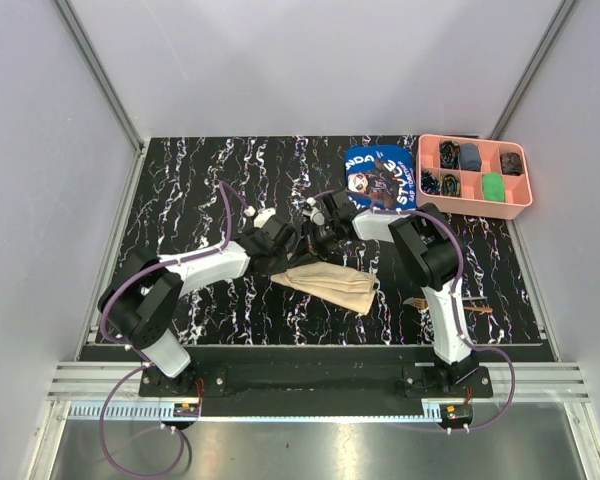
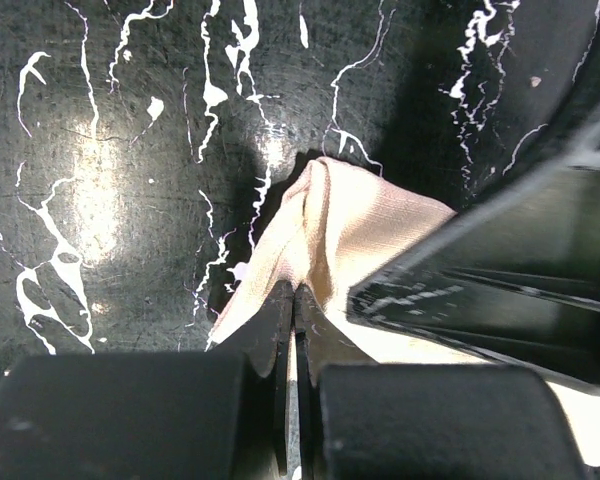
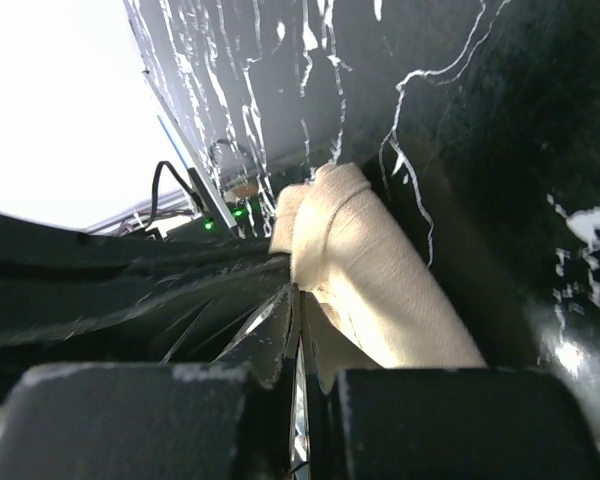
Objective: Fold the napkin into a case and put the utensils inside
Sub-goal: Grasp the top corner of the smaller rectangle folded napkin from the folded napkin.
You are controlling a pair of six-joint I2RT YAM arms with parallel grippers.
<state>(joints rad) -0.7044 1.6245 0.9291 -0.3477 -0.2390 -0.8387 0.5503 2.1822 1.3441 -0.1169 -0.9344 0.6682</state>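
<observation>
Black marbled bench with white veins carries the napkin, a partly folded beige strip lying near the middle, toward the near edge. At the end nearer the bench's left edge, the left gripper is clamped tight on a raised ridge of the napkin, and the right gripper is closed on the same bunched end just beside it. The fold looks under way, so both pinches should travel together, level and slow, so the layers land square and nothing drags
</observation>
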